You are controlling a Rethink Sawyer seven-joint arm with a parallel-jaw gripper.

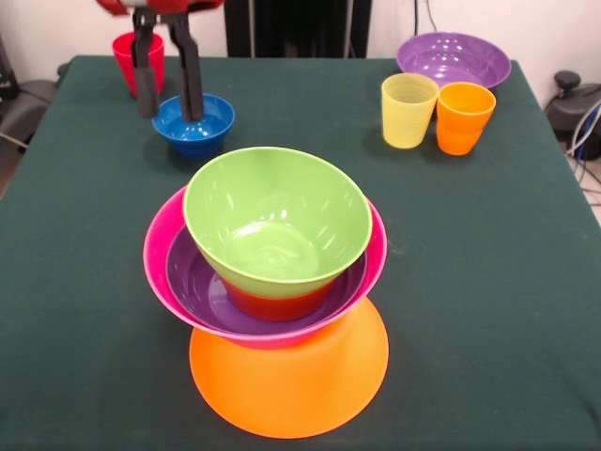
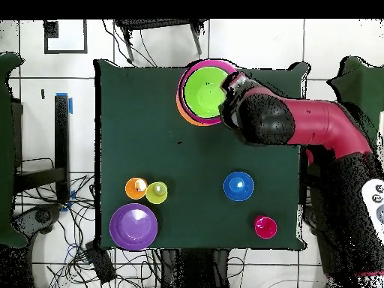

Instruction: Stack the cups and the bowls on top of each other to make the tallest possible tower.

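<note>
Fingers [image 1: 191,80] of the hand [image 1: 170,108] hang spread high up by the edge of the glossy round lime green bowl [image 1: 193,125].

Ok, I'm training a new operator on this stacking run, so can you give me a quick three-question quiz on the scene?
1. Which bowl sits topmost on the tower? A the lime green bowl, B the pink bowl, C a purple bowl.
2. True or false: the yellow cup and the orange cup stand upright, side by side.
3. Fill in: the gripper hangs with jaws apart at the ___ bowl.

Key: 1 A. 2 true. 3 lime green: both jaws hang high up by the lime green bowl's edge, and neither reaches down inside it.
</note>
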